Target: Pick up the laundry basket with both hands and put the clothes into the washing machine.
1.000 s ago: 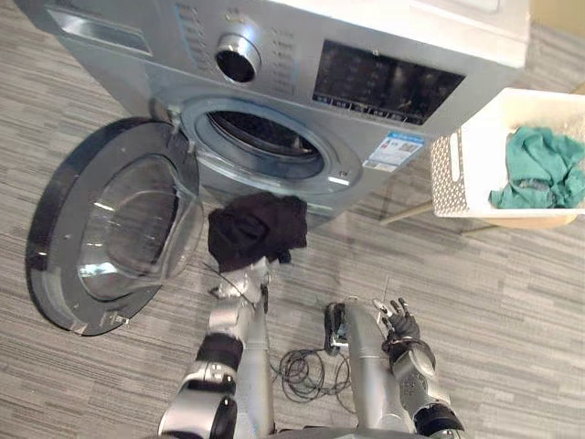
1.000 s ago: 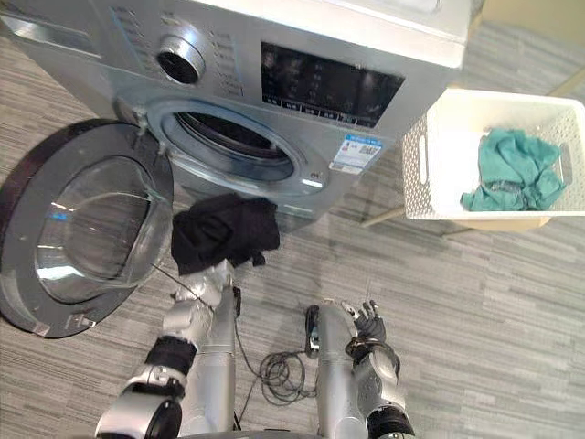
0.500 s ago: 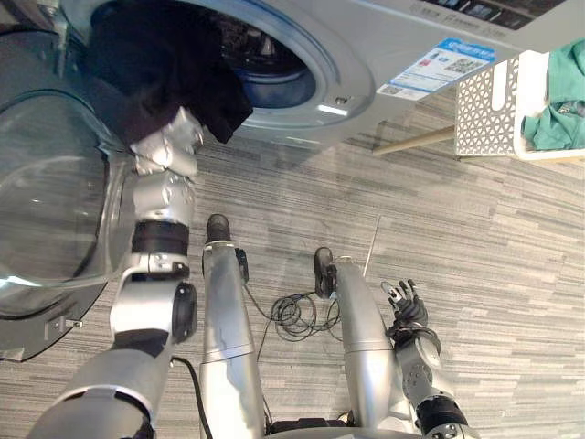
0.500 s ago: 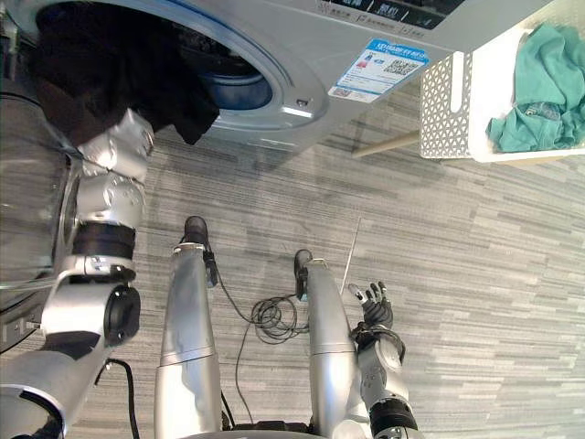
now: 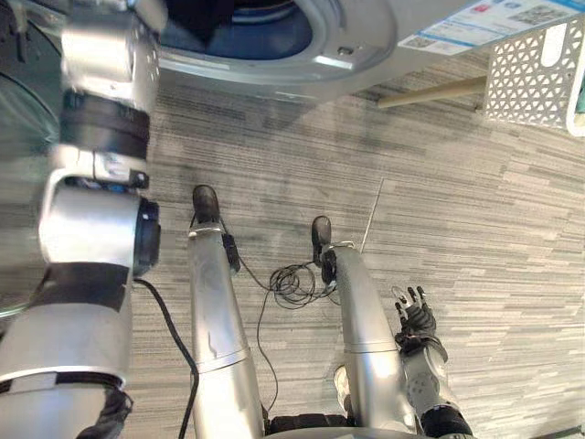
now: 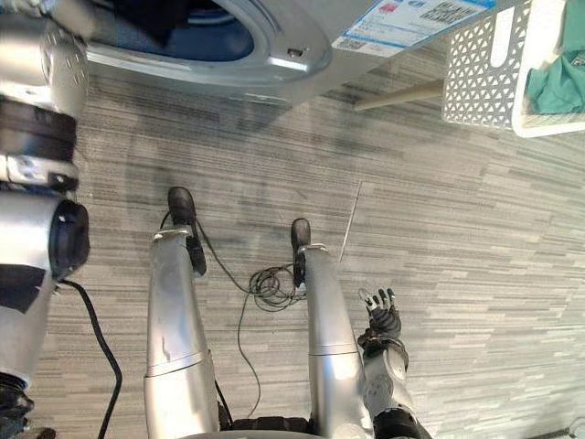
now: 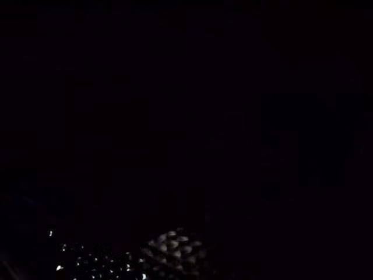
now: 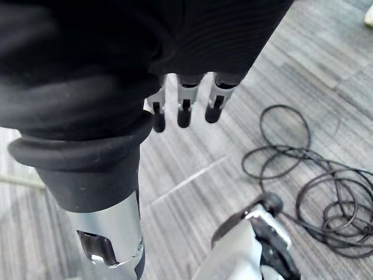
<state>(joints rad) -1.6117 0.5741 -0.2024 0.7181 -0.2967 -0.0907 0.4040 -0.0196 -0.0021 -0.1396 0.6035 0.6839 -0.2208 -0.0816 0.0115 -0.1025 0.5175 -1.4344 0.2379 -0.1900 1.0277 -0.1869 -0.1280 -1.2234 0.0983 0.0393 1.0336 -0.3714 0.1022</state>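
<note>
Along the top edge of the eye views runs the washing machine [image 5: 366, 55]. Its round drum mouth [image 5: 265, 27] is open at upper left, and its glass door [image 5: 14, 119] stands out along the left edge. The left arm [image 5: 91, 219] goes up that left side, between the door and the drum rim. The left hand [image 5: 144, 11] is at the mouth at the very top of the frame, beside a black garment [image 5: 199, 13] that shows in the opening (whether the hand grips it cannot be told; its wrist view is dark, with a faint dimpled patch [image 7: 172, 251] low down). At upper right the white perforated laundry basket [image 5: 535, 78] sits just beside the machine's front corner, with a teal garment [image 6: 559, 80] inside it. The right hand [image 5: 416, 318] hangs at lower right with its fingers [image 8: 183, 111] straight and apart, holding nothing, well apart from the basket and the machine. Between them a wide stretch of grey striped floor [image 5: 484, 238] spans the middle and right of the frame.
</note>
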